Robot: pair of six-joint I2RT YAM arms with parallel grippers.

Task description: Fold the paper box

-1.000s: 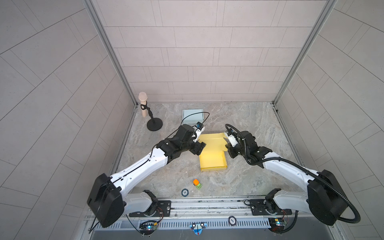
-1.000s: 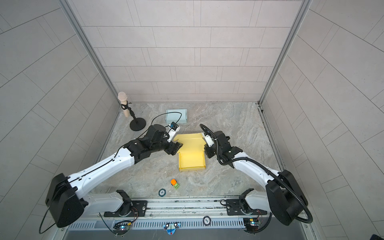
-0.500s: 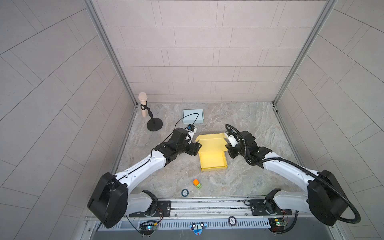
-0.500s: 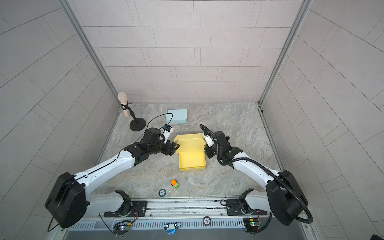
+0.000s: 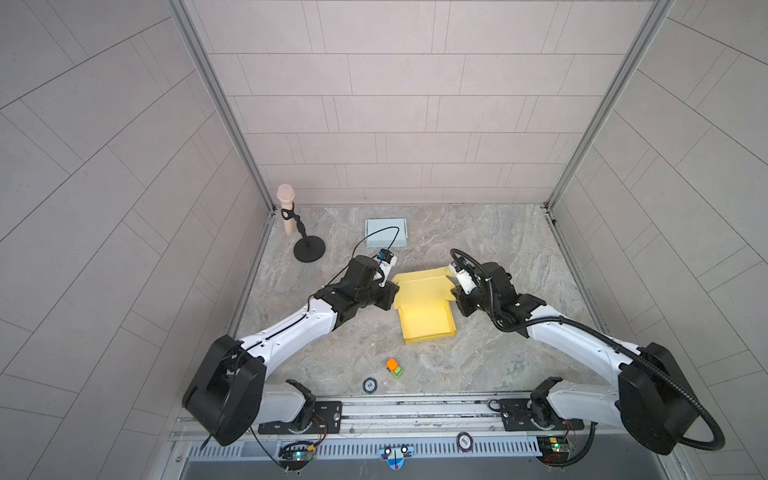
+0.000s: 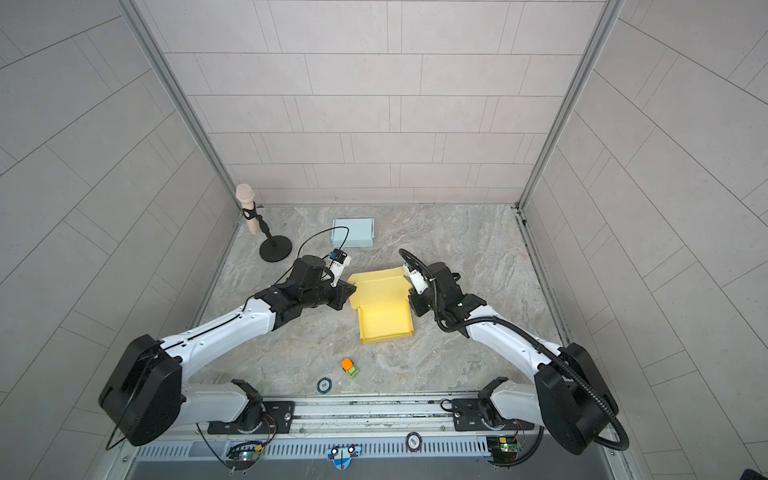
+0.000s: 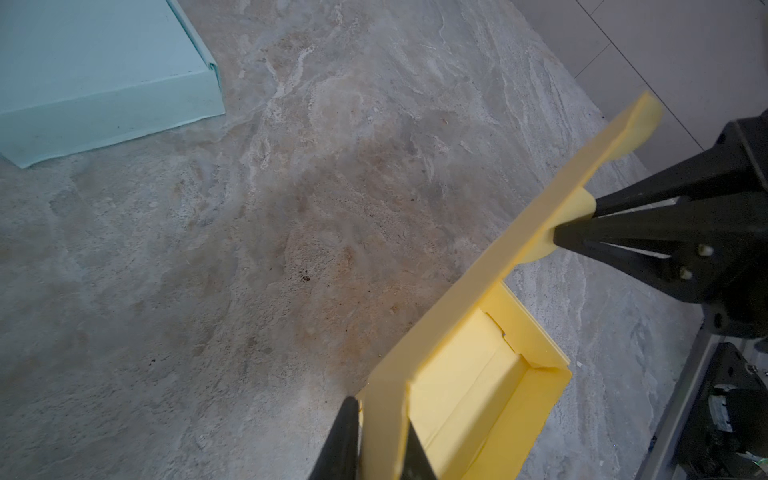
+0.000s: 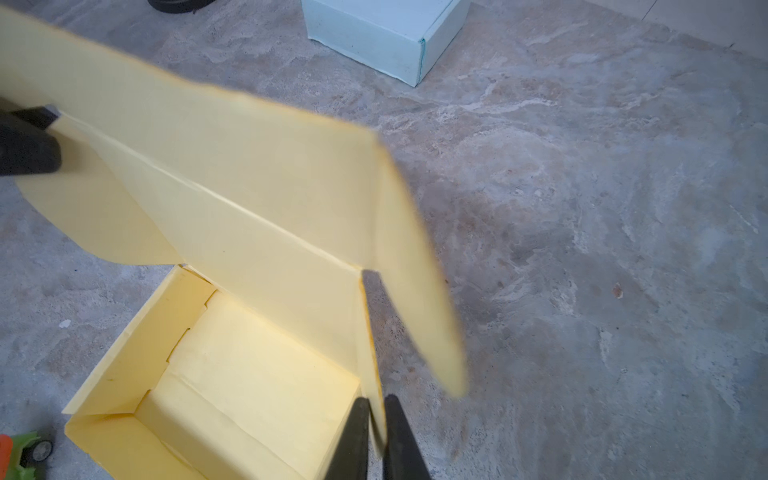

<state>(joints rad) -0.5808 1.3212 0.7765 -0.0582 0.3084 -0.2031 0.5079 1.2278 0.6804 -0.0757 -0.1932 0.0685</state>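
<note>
2 pairs of jaws pinch the lid flaps (image 8: 415,291) of the yellow paper box (image 5: 426,322); uneven pulling may tear them or skew the fold.

Open yellow paper box (image 5: 426,322) — tray formed, lid flap raised.

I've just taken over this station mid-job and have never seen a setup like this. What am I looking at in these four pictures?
Two white robot arms work over a marble table. Two pictures look down from overhead and are nearly identical. The other two come from a camera on each arm's wrist. The left end effector and the right end effector each pinch an edge of the raised lid of the yellow paper box, which stands open. Also on the table are a light blue box, a microphone stand, a small toy car and a round disc.
</note>
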